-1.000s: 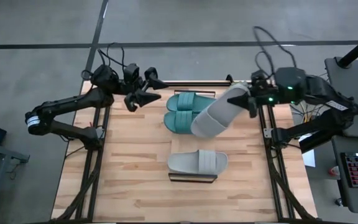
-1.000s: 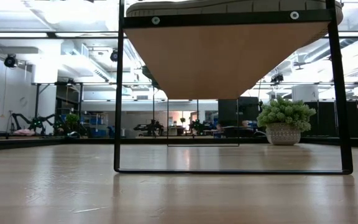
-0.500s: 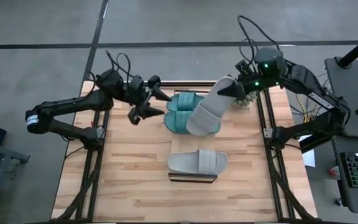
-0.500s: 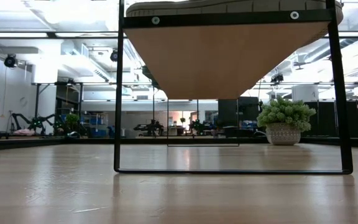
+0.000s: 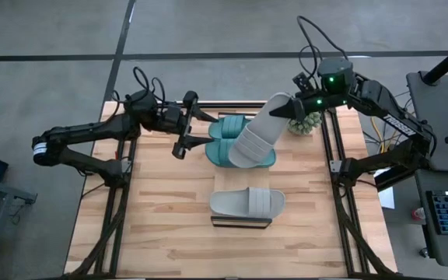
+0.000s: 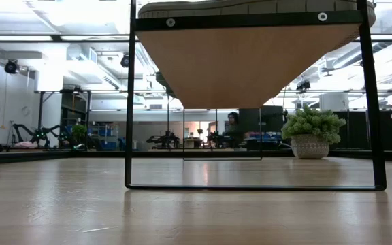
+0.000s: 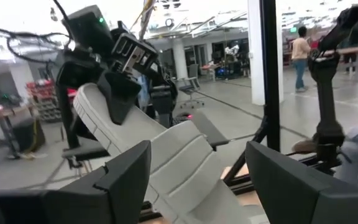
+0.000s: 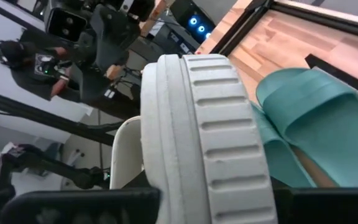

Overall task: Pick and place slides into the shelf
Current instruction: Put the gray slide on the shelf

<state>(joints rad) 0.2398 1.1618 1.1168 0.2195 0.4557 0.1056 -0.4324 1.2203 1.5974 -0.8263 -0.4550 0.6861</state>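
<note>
**Grey slide held over the teal pair**

High view: a grey slide (image 5: 253, 140) is gripped by the right tool (image 5: 292, 111) above the teal slides (image 5: 225, 140); the left tool (image 5: 188, 134) is spread wide beside them. Another grey slide (image 5: 247, 203) lies on the shelf (image 5: 241, 223).

Low view: the shelf is seen from below.

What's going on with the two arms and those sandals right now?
Right gripper shut on grey slide, held over teal slides. Left gripper open beside them. Second grey slide on shelf. Potted plant near right gripper.

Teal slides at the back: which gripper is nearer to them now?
Left. The left gripper, open, sits just beside the teal slides; the right gripper holds the grey slide above them, farther off.
</note>
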